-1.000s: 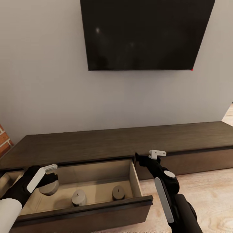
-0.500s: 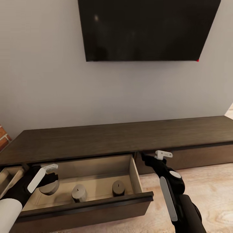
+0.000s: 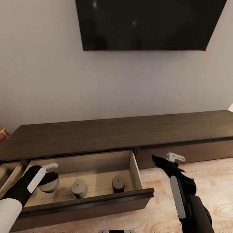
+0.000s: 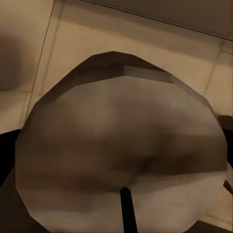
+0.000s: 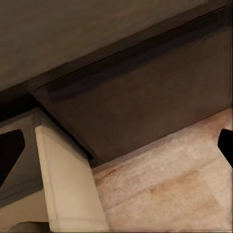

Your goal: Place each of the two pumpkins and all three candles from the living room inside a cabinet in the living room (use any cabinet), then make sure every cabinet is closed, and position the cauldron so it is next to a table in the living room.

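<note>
Three candles point(image 3: 79, 188) are seen in the cabinet point(image 3: 97, 136)'s open drawer; one is gripped by the left gripper point(image 3: 48, 181); the right gripper point(image 3: 161, 160)'s opening cannot be told

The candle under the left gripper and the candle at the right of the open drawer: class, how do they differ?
The left candle sits between the left gripper's fingers; the right candle stands free. The left candle is at the drawer's left end, the right candle nearer its right wall. The left candle looks tilted, the right candle upright. Both are stubby grey cylinders with wicks, inside the same drawer.
</note>
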`<state>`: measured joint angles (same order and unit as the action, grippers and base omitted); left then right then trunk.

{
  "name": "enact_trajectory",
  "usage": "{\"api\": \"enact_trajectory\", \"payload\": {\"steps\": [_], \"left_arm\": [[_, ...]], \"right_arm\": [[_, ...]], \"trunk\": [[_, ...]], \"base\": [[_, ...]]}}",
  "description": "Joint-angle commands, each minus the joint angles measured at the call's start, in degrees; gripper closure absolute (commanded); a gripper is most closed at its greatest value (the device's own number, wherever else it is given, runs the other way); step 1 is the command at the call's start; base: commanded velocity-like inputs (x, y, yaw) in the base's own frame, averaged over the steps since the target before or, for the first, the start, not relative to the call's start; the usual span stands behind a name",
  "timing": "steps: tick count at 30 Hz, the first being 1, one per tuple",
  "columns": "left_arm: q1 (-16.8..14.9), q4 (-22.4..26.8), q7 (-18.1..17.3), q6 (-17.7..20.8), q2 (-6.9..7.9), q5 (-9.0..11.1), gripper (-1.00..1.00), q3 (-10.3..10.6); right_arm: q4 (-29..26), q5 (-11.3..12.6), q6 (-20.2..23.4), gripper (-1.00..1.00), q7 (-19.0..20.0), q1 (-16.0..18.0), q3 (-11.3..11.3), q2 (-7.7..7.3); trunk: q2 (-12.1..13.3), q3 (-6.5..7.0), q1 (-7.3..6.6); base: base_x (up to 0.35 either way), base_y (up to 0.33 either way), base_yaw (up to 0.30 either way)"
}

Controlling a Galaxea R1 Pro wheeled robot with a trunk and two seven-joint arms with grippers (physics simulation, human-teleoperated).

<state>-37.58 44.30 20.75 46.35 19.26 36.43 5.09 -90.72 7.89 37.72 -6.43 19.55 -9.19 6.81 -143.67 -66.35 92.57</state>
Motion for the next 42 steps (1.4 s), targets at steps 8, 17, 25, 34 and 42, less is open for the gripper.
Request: {"api": "enact_trajectory", "payload": {"steps": [8, 17, 25, 34, 42], "left_arm": [[0.0, 0.4, 0.5, -0.1, 0.08, 0.6, 1.00, 0.3], [0.0, 0.4, 0.5, -0.1, 0.08, 0.6, 1.00, 0.3], [0.0, 0.1, 0.7, -0.1, 0.08, 0.7, -1.00, 0.1], [0.0, 0.2, 0.7, -0.1, 0.08, 0.7, -1.00, 0.1], [0.0, 0.0, 0.7, 0.2, 0.08, 0.7, -1.00, 0.0]], "right_arm": [[-0.1, 0.6, 1.7, -1.00, 1.0, 0.1, -1.7, 0.03], [-0.1, 0.6, 1.8, -1.00, 1.1, 0.1, -1.8, 0.04], [-0.1, 0.6, 1.8, -1.00, 1.1, 0.1, -1.9, 0.04], [-0.1, 0.6, 1.8, -1.00, 1.1, 0.1, -1.9, 0.05], [-0.1, 0.6, 1.8, -1.00, 1.1, 0.1, -1.8, 0.10]], "trunk": [[-0.1, -0.50, 0.04], [-0.1, -0.50, 0.04], [-0.1, -0.50, 0.04], [0.0, -0.28, 0.01], [0.1, 1.49, -0.20]], "base": [[0.000, 0.000, 0.000], [0.000, 0.000, 0.000], [0.000, 0.000, 0.000], [0.000, 0.000, 0.000], [0.000, 0.000, 0.000]]}}
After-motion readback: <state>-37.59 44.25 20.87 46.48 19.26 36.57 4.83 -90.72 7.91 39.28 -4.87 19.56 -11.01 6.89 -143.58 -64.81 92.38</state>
